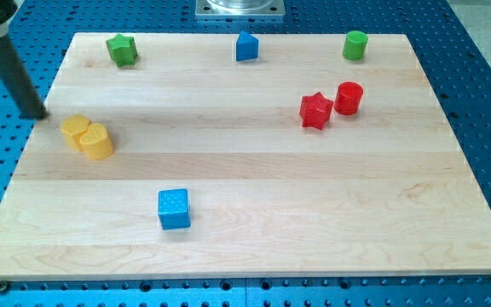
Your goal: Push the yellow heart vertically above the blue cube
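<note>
Matte dark rod, my tip (37, 113) just left of lobed yellow heart (96, 141); speckled blue cube (174, 209) below on pale wood-grain bench (271, 179); no jaws fitted.

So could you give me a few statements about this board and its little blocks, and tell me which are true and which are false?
1. The blue cube sits near the view's bottom. True.
2. My tip is pressing on the red star. False: it is at the board's left edge, just up and left of the two yellow blocks.
3. The two yellow blocks touch each other. True.
4. The red cylinder stands alone at the view's bottom left. False: it is right beside the red star.
5. Two green blocks sit along the view's top. True.
</note>
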You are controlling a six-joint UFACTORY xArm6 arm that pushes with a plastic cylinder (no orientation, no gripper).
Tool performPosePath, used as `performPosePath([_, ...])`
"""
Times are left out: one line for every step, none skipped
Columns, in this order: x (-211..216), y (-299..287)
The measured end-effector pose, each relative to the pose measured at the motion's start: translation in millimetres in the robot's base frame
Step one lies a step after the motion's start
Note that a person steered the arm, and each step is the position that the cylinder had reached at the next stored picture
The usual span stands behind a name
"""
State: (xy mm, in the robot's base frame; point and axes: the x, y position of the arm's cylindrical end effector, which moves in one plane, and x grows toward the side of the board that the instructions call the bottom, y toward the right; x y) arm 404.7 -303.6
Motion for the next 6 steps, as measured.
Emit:
performPosePath([54.6,11.4])
performPosePath([63.9,45.0])
performPosePath([58.3,96.5])
performPosePath([50.1,134.4])
performPosePath([29.9,122.5])
performPosePath([23.3,171.0])
